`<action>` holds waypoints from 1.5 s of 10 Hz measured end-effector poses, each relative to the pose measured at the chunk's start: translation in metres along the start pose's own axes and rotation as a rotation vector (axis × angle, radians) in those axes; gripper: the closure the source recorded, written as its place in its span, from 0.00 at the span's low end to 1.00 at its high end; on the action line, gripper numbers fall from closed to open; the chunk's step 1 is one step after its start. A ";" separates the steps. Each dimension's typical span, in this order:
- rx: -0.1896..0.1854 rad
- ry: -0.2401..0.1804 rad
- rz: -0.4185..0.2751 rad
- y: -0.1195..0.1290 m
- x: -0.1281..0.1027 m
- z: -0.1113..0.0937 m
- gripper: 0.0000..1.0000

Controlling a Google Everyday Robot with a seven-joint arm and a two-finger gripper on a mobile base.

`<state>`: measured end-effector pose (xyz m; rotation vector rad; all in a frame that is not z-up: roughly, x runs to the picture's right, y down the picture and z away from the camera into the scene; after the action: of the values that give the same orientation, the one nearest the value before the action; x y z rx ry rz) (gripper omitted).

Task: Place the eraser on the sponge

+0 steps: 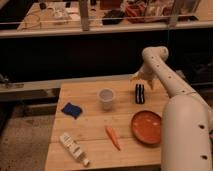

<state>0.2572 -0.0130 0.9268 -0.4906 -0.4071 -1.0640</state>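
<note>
Near left corner: a white bottle [73, 148] lies on the counter [90, 131].
Near middle: an orange carrot [113, 138].
Near right: an orange plate [135, 124], close to the right edge.
Left edge, halfway back: the sponge [72, 109], flat, with nothing on it.
Middle: a white cup [106, 98], upright, between the sponge and the eraser.
Right side, towards the far edge: the eraser [140, 93], long axis running near to far, well apart from the sponge.
Far right: the gripper [142, 80] hangs just beyond the eraser, close above its far end.
Jaws: they stand wide open.
Eraser handling: probably light, stiff and rubbery, so unlikely to slip; best taken across its narrow width at the pale stripe.
Sponge handling: soft, with uneven edges, so it likely gives; the eraser should rest flat at its centre.
</note>
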 end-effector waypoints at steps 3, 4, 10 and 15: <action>0.016 -0.044 -0.015 0.006 -0.006 0.010 0.20; 0.023 -0.052 -0.024 0.008 -0.011 0.015 0.20; 0.068 0.003 -0.038 0.011 -0.031 0.035 0.20; 0.053 0.076 -0.022 -0.001 -0.029 0.057 0.20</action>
<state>0.2391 0.0395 0.9581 -0.3979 -0.3738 -1.0869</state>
